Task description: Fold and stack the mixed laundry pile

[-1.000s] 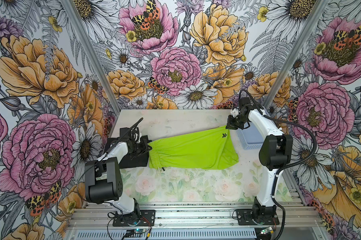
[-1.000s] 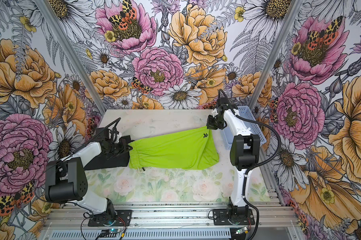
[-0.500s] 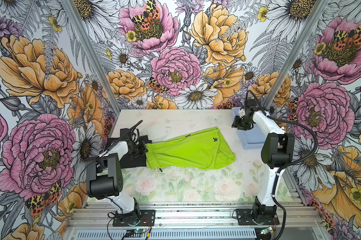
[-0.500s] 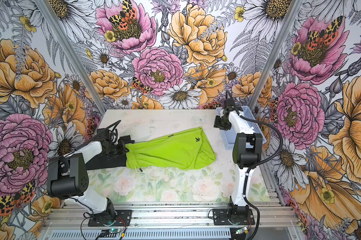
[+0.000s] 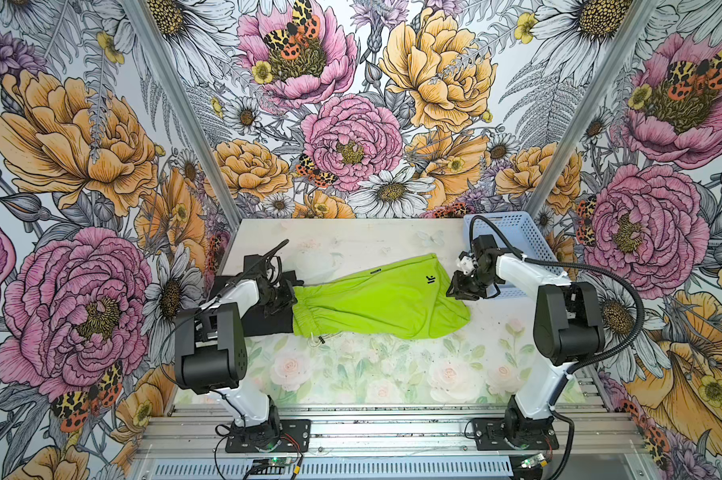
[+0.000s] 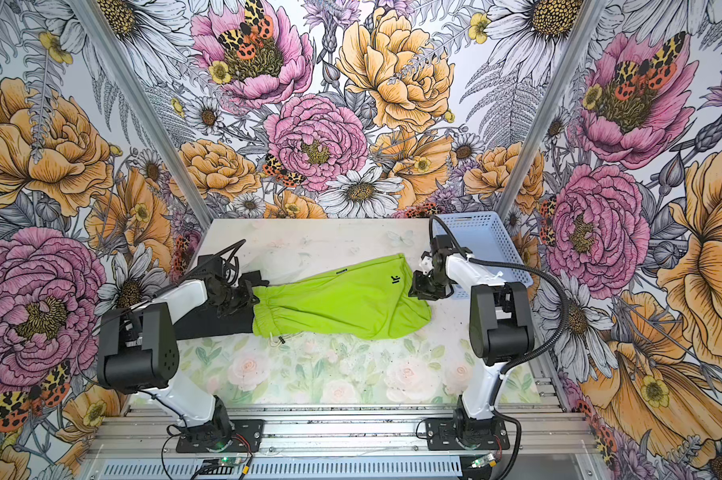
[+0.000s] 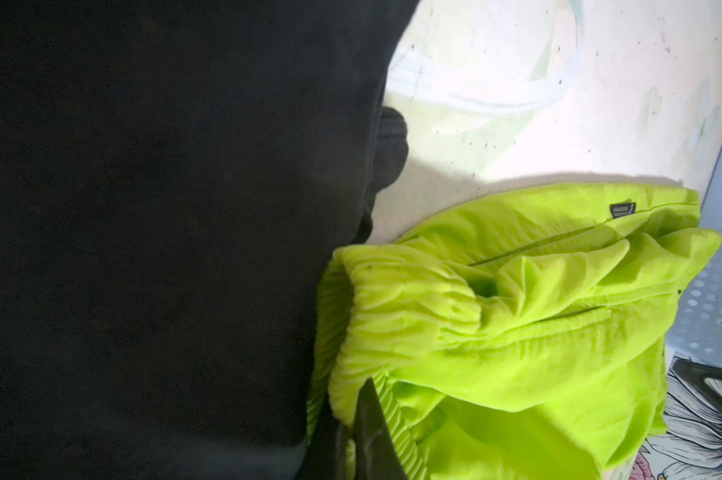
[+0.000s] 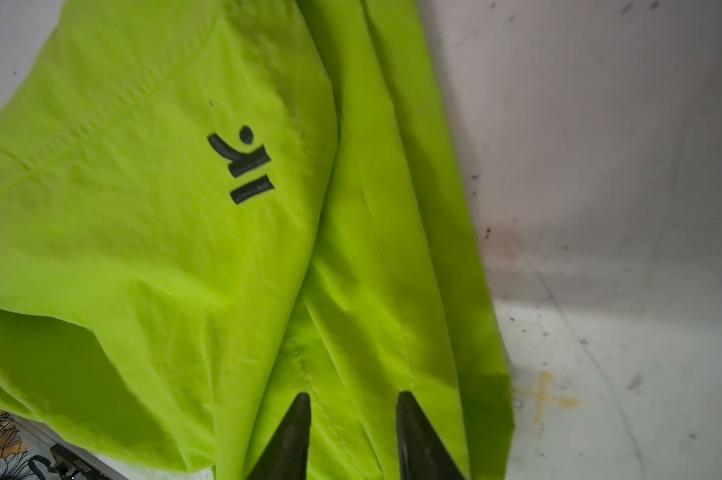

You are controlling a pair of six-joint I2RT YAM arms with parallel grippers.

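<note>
Lime-green shorts [image 5: 384, 299] [image 6: 342, 299] lie spread across the middle of the table, black logo up, waistband to the left. The waistband rests on a black T-shirt [image 5: 267, 322] [image 6: 213, 324] lying flat at the left. My left gripper [image 5: 288, 293] [image 7: 363, 436] is shut on the gathered waistband of the shorts [image 7: 517, 332], above the T-shirt [image 7: 143, 249]. My right gripper [image 5: 459, 289] [image 8: 353, 399] hangs open over the leg end of the shorts [image 8: 143, 208], its two fingertips apart just above the cloth.
A light-blue perforated basket [image 5: 513, 232] [image 6: 479, 232] stands at the back right corner, just behind my right arm. A white drawstring end [image 5: 319, 340] hangs out below the waistband. Flowered walls close in the table on three sides.
My right gripper let go of the shorts' raised leg corner, swung toward the basket, then came forward over the leg end. The cloth dropped flat. My left gripper kept its hold.
</note>
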